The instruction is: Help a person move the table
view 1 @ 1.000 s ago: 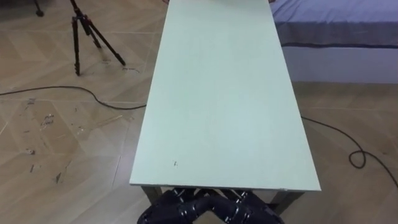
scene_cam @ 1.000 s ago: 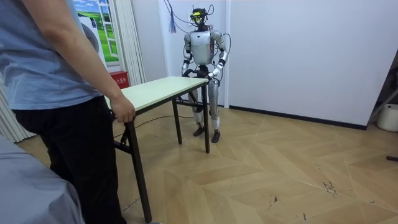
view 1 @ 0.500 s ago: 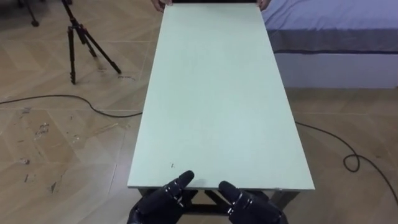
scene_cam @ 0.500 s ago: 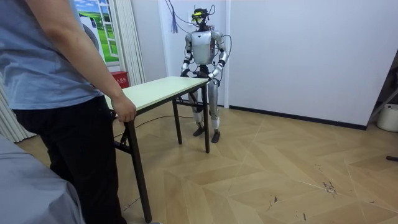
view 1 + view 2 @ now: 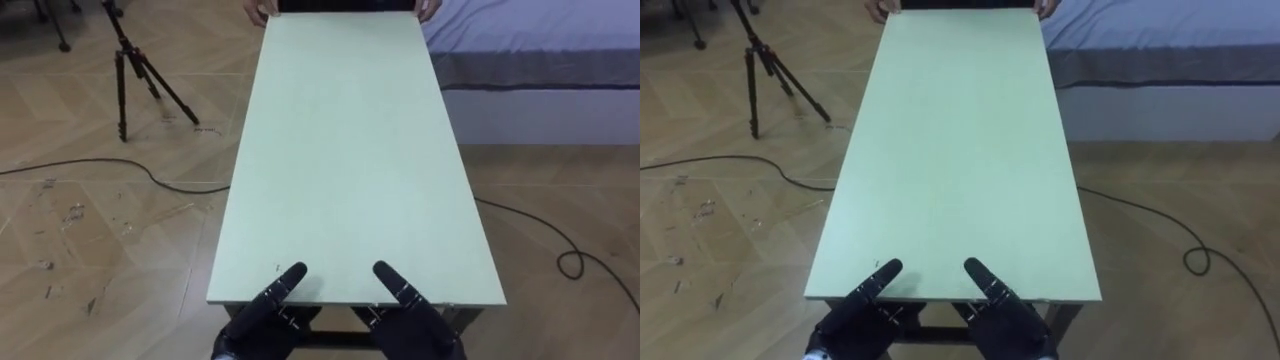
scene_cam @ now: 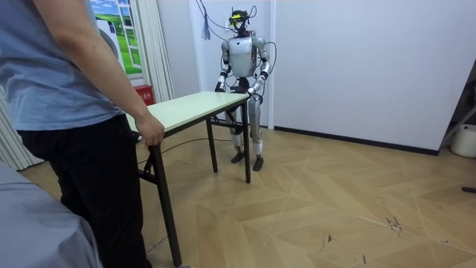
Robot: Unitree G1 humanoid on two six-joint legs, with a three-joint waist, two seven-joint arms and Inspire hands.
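- The floor (image 5: 100,250) is wood parquet laid in a herringbone pattern, scuffed in places, and it meets a plain white wall (image 6: 357,59) behind the robot.
- A bed (image 5: 540,60) with a blue-grey cover sits to the right of the far end.
- The bench (image 5: 345,150) stands on the floor between robot and person. It has a long rectangular top, smooth and pale green, on dark metal legs (image 6: 247,141). Its long axis runs straight away from the robot.
- A person (image 6: 59,89) stands at the far short end, holding its corners.
- A black tripod (image 5: 125,70) stands to the left.
- The left hand (image 5: 262,318) and right hand (image 5: 412,318) reach over the near short edge. I cannot tell whether they grip.
- A dark cable (image 5: 100,165) curves across the floor.
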